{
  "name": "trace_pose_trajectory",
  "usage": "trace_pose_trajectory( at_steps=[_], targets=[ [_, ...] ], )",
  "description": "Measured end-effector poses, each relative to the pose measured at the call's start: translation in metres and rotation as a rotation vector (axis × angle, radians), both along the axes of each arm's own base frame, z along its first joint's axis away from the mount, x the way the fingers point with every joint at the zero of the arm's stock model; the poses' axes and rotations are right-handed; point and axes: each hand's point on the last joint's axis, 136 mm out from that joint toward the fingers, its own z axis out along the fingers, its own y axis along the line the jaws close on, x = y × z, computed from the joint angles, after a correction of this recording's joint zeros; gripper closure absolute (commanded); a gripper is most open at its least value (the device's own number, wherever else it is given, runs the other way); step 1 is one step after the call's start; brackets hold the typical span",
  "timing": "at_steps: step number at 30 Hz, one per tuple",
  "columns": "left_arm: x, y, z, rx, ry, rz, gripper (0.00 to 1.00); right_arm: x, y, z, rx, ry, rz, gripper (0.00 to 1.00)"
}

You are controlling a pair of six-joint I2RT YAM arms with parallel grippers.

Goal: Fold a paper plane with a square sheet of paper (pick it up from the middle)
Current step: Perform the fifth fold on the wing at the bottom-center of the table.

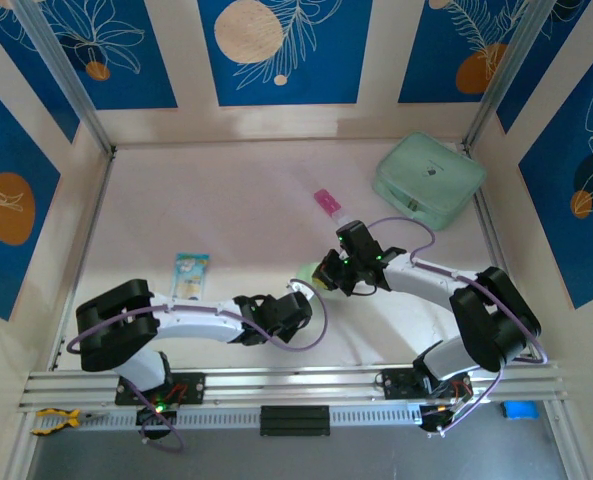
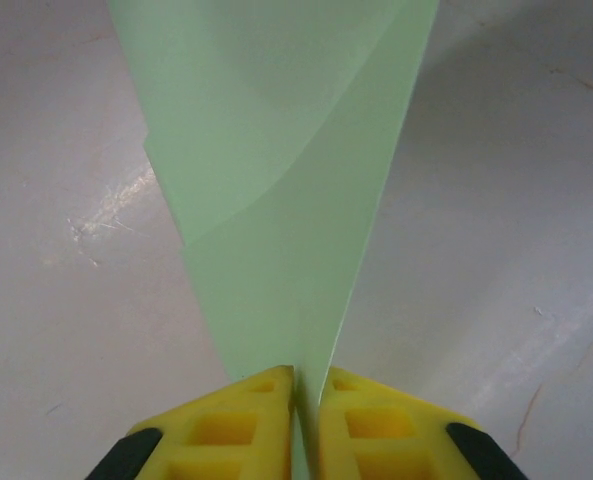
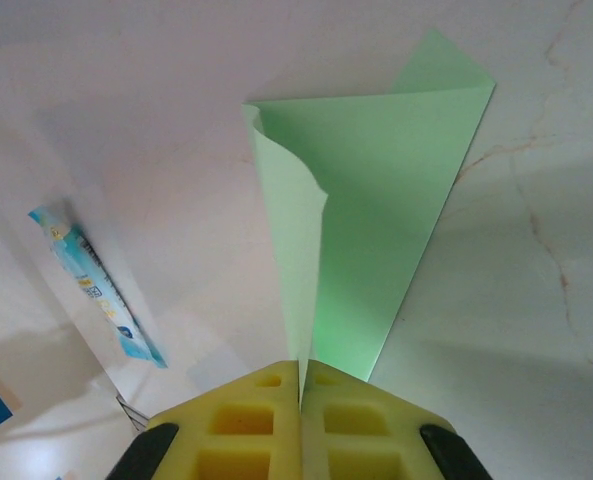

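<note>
While angled inward toward each other, left hand [image 2: 306, 388] is slightly open around square sheet of paper [image 3: 376, 220] and right hand clamps it

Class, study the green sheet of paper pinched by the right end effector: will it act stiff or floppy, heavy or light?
Probably floppy: the sheet of paper curls and folds over itself beyond the right end effector. Likely very light, since a thin edge pinch by the right end effector seems to hold it.
</note>
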Motion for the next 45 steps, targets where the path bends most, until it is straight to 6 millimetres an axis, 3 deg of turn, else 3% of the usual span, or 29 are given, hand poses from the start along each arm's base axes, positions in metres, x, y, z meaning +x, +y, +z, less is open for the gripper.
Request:
trace_pose_trajectory(
  at_steps=[22,32,41,45],
  targets=[
    [0.003,0.005,0.0,0.022,-0.016,0.013,0.86,-0.001,0.002,0.001,0.01,0.001,0.008,1.0],
    [0.003,0.005,0.0,0.022,-0.017,0.013,0.97,-0.001,0.002,0.001,0.011,0.001,0.008,0.99],
    [0.002,0.003,-0.002,0.008,0.004,0.008,1.0,-0.002,-0.001,0.001,-0.003,0.0,0.004,0.67],
    [-0.001,0.004,-0.014,-0.058,0.073,-0.013,1.0,-0.001,-0.013,0.01,-0.019,-0.029,-0.026,0.65]
  ],
)
